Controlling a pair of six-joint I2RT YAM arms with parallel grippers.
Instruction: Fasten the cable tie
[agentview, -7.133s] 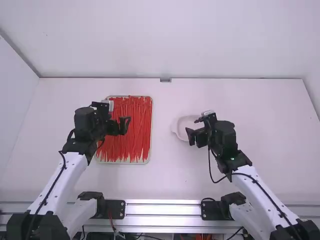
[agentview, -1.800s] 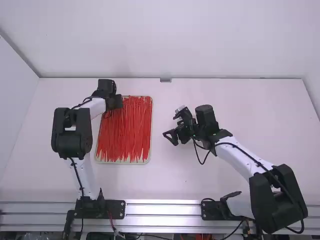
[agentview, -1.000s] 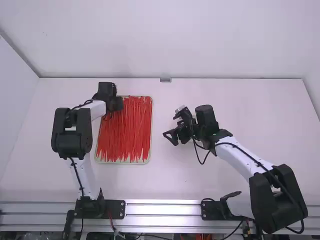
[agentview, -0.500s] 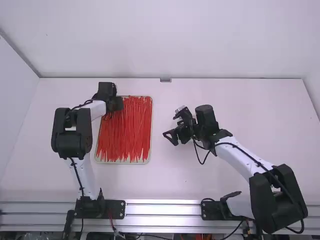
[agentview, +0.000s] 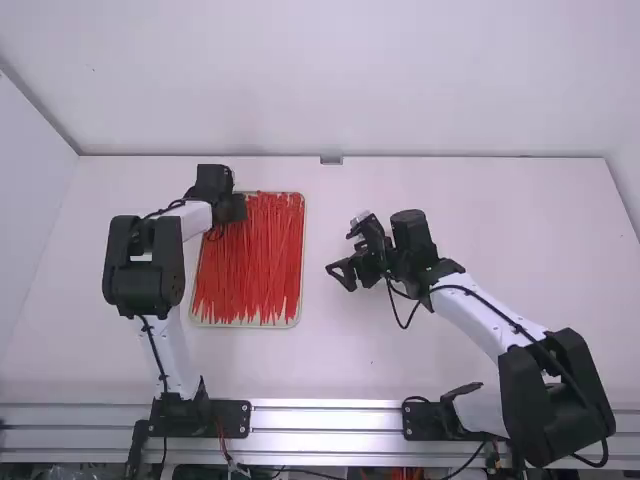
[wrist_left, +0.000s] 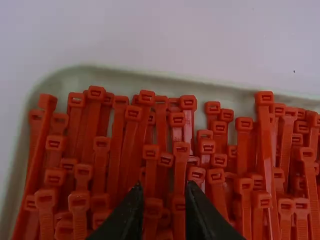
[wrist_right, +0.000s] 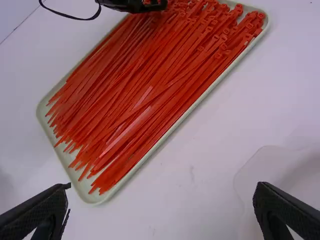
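Red cable ties (agentview: 250, 262) lie in a thick pile on a pale tray (agentview: 298, 210) left of the table's middle. My left gripper (agentview: 226, 209) is down in the tie heads (wrist_left: 165, 150) at the tray's far left corner. Its fingers (wrist_left: 131, 212) stand close together with no tie pinched between them. It also appears beyond the pile in the right wrist view (wrist_right: 132, 5). My right gripper (agentview: 345, 270) hangs open to the right of the tray, with nothing between its fingers (wrist_right: 42, 210).
A faint translucent dish (wrist_right: 272, 167) lies on the white table beside the right gripper. The tray's near corner (wrist_right: 90, 197) sits just ahead of the right fingers. Bare table stretches to the right and toward the front edge.
Since 7.1 s ago both arms have stretched out, the left to the tray's far corner, the right toward the tray's right side. Over the last second nothing visibly moved.
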